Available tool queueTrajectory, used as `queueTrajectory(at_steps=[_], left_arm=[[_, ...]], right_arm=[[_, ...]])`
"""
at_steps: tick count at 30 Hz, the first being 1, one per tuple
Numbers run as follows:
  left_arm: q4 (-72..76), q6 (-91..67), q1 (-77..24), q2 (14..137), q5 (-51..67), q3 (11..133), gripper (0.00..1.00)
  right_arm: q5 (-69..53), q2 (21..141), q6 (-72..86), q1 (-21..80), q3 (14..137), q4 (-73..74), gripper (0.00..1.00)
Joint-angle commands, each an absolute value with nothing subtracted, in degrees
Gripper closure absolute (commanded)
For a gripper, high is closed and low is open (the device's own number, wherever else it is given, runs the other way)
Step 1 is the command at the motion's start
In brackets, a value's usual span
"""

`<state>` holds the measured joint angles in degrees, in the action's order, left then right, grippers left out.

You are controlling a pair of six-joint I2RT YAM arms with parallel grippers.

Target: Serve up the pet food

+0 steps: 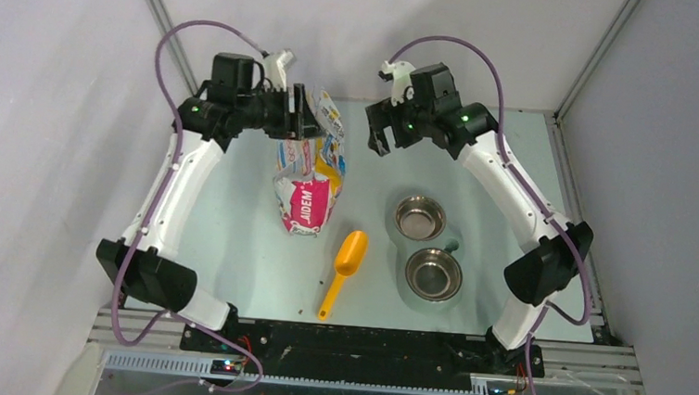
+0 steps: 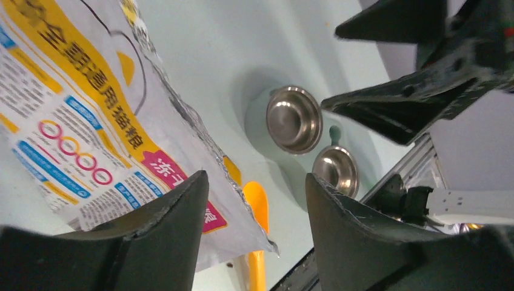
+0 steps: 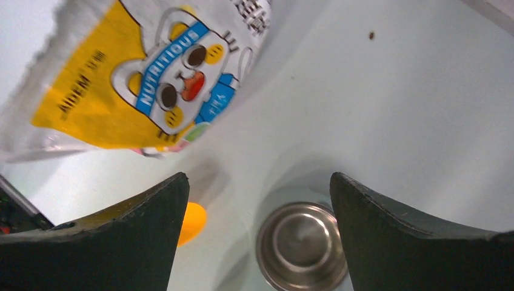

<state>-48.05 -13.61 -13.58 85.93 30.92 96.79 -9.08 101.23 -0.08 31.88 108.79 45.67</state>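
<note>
- While both hands hang released above the far half of the table, the left hand sits just beside the top of the upright cat-food bag. Its fingers are spread, and the bag's edge, the scoop and the table show between them.
- Right hand: fingers wide apart and grasping nothing, above the farther of two stainless-steel bowls.
- Pet food: no heap is in view and both bowls look empty, so it is presumably inside the bag. A dark speck on the table may be a stray pellet, but it is too small to tell.
- Yellow scoop: it lies flat on the table between bag and bowls, with its handle toward the near edge.
- Risk 1: the bag stands unsupported, and a brush from either hand could topple it toward the scoop and spill its contents.
- Risk 2: the crumpled bag wall is likely to buckle in a one-sided grip, so the pour could miss the bowls.
- Risk 3: the steel bowls look light, and a knock from the scoop could make them slide.
- Legible writing: "AIDEM" appears on the pink and yellow panels. A blue band across the cartoon cat reads "NUTRITIOU…". Large Chinese characters in the left wrist view appear to end in 猫粮. The fine print is unreadable.
</note>
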Motion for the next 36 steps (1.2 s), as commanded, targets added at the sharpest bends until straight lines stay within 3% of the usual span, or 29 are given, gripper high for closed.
queueTrajectory(at_steps=[1,5,9,14,19,27,36], left_arm=[[-43.63,-15.64,-10.92,81.33,27.02,102.19,0.33],[-43.59,-13.05,-9.56,83.13,18.86,104.72,0.33],[-45.32,-10.30,-8.65,87.62,22.06,108.29,0.34],[-45.43,-8.59,-8.72,92.16,18.92,111.20,0.32],[-44.85,-14.82,-8.70,95.15,23.14,111.47,0.40],[-39.75,-19.68,-8.74,91.52,23.38,101.28,0.43],[-39.17,-20.01,-11.04,87.73,16.88,96.31,0.42]], right_arm=[[-10.00,102.85,6.36,32.66,114.91,42.33,0.13],[-9.20,108.98,15.15,30.79,123.63,42.80,0.19],[-19.10,114.42,18.85,27.68,130.03,41.67,0.30],[-29.01,119.13,23.68,25.46,134.52,37.08,0.35],[-39.16,122.69,30.33,25.83,133.91,28.24,0.42],[-39.38,124.61,24.44,30.52,136.63,32.13,0.38],[-37.35,125.84,26.25,31.57,137.64,34.22,0.42]])
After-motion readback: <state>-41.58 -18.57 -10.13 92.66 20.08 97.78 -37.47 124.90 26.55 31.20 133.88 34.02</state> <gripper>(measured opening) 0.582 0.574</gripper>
